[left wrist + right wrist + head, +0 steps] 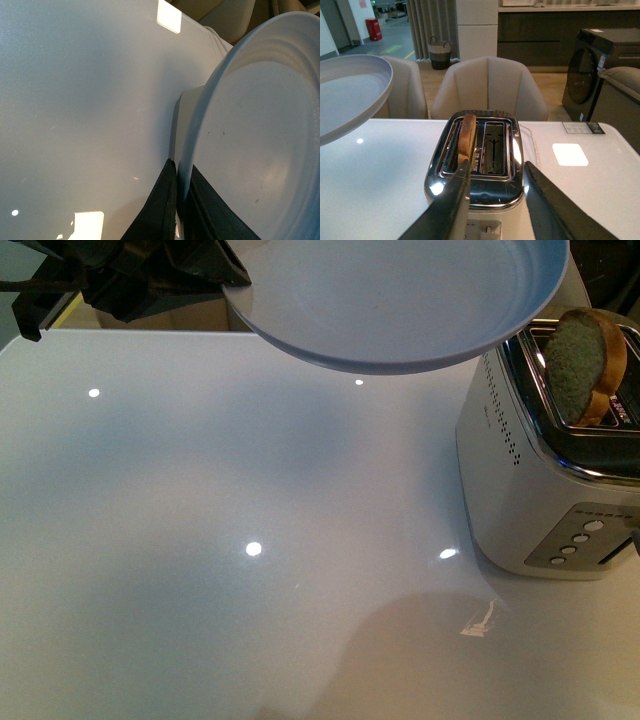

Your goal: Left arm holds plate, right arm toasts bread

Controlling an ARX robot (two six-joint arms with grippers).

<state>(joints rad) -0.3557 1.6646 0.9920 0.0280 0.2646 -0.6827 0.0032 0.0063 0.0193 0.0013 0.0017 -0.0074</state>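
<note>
Above the white counter [200,540], the left fingers [159,215] clamp the rim of the pale plate [400,300] held aloft, while the bread [580,360] stands in the toaster [500,470] slot nearer the plate and the right fingers [452,205] hang spread, seemingly empty.

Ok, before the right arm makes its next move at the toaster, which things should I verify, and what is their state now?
1. Grip: the left gripper clamps the plate at its rim: ok.
2. Clearance: the plate is in the air, apart from the toaster: ok.
3. Position: the bread stands upright in one slot, top sticking out: ok.
4. The second slot is empty: ok.
5. The right gripper is open and faces the toaster: ok.
6. Whether the bread is toasted enough: cannot tell.
</note>
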